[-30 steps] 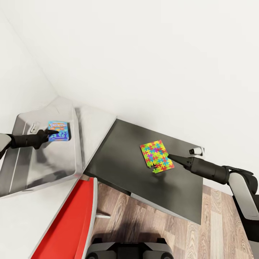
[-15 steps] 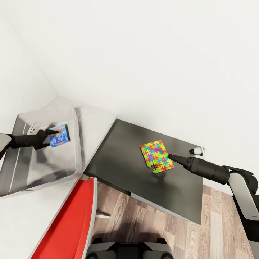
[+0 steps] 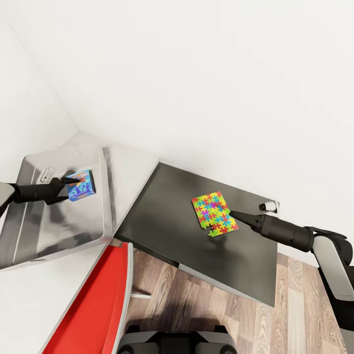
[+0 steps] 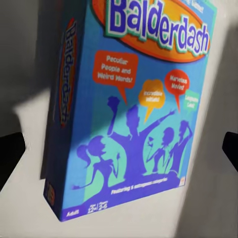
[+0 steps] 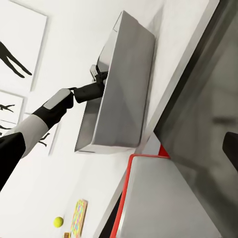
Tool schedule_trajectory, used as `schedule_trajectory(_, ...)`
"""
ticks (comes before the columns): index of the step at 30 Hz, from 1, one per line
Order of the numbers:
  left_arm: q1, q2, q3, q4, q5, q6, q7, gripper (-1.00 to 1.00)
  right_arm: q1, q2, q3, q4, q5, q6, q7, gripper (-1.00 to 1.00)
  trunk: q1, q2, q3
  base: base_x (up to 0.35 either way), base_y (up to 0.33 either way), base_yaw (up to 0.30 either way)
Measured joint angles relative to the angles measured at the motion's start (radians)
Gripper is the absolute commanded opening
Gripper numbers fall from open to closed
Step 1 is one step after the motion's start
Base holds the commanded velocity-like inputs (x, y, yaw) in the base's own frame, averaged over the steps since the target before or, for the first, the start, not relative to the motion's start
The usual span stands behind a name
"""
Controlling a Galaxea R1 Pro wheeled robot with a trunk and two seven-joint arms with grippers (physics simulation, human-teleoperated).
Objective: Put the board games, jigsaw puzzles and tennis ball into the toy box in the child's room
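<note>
The left gripper hangs inside the toy box with its fingers spread wide, one dark tip at each side in the left wrist view. Between and beyond them lies the board game, on the box floor and free of both tips, so this drop looks done; next the arm should lift straight out over the rim. The right gripper points at the edge of the jigsaw puzzle on the dark table; how wide it stands I cannot tell.
</note>
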Motion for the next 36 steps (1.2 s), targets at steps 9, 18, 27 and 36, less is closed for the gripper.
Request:
schedule_trajectory(9, 0.000, 0.003, 0.005, -0.002, 0.012, 0.008, 0.024, 1.00, 0.000, 0.000, 0.000, 0.000, 0.000, 0.000, 0.000, 1.00, 0.000, 0.000, 0.000, 0.000, 0.000, 0.000)
schedule_trajectory(18, 0.011, 0.007, 0.019, -0.031, 0.018, 0.035, 0.014, 1.00, 0.000, 0.004, 0.004, 0.000, 0.000, 0.000, 0.000, 1.00, 0.000, 0.000, 0.000, 0.000, 0.000, 0.000)
schedule_trajectory(27, 0.137, 0.009, 0.075, -0.256, 0.117, 0.091, -0.036, 1.00, 0.003, 0.012, 0.008, 0.001, 0.000, 0.000, 0.017, 1.00, 0.000, 0.000, 0.000, 0.000, 0.000, 0.000)
schedule_trajectory(36, 0.190, 0.011, 0.117, -0.359, 0.171, 0.112, -0.041, 1.00, 0.004, 0.013, 0.011, 0.001, 0.003, 0.000, 0.091, 1.00, 0.000, 0.000, 0.000, 0.000, 0.000, 0.000)
